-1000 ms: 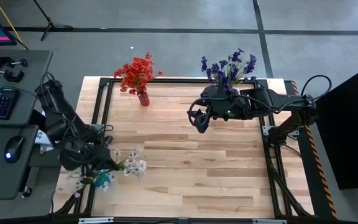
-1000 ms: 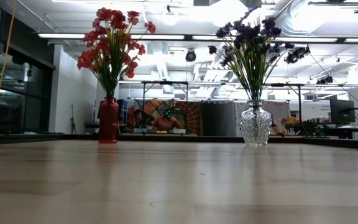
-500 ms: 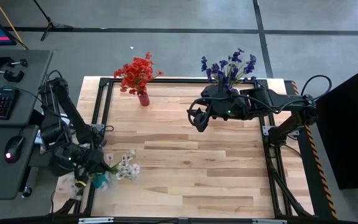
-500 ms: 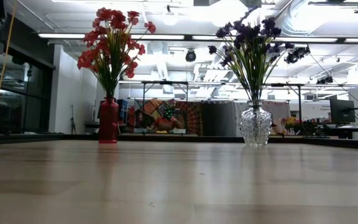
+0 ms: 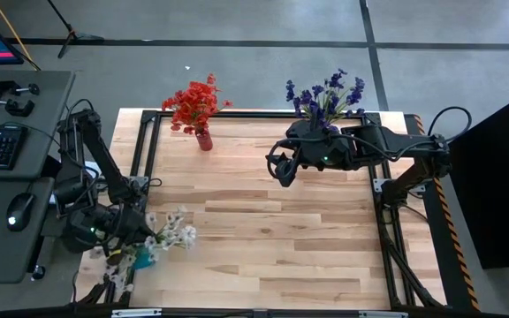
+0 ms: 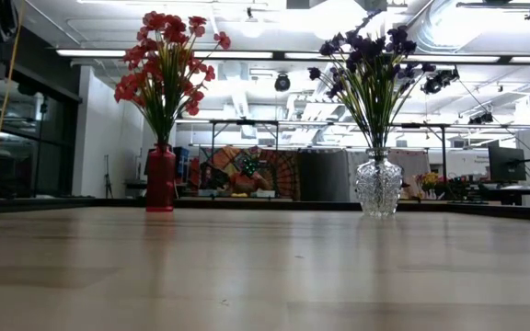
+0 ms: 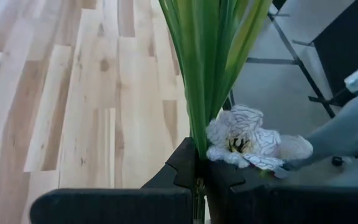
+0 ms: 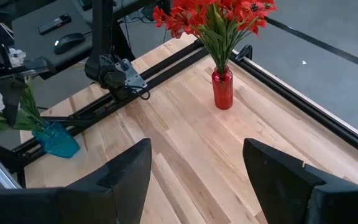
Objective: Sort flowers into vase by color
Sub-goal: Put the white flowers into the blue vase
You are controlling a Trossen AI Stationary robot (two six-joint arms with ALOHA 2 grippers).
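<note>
Clamping green stems of white flowers [image 5: 173, 232], left gripper [image 5: 124, 231] is held raised at table's near-left edge | right gripper [image 5: 281, 170] is hung spread wide, mid-table.

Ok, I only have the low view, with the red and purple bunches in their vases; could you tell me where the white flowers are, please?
Observer: They are by the table's near left corner, outside your frame. The left arm holds the white flowers, its jaws shut on their green stems.
Operator: Is there a vase for them?
Observer: Yes, a small blue vase stands right at the stems' lower ends; I cannot tell whether they are inside it.
Operator: And the right arm?
Observer: The right arm hovers over the table's far side near the purple bunch, jaws open and empty.
</note>
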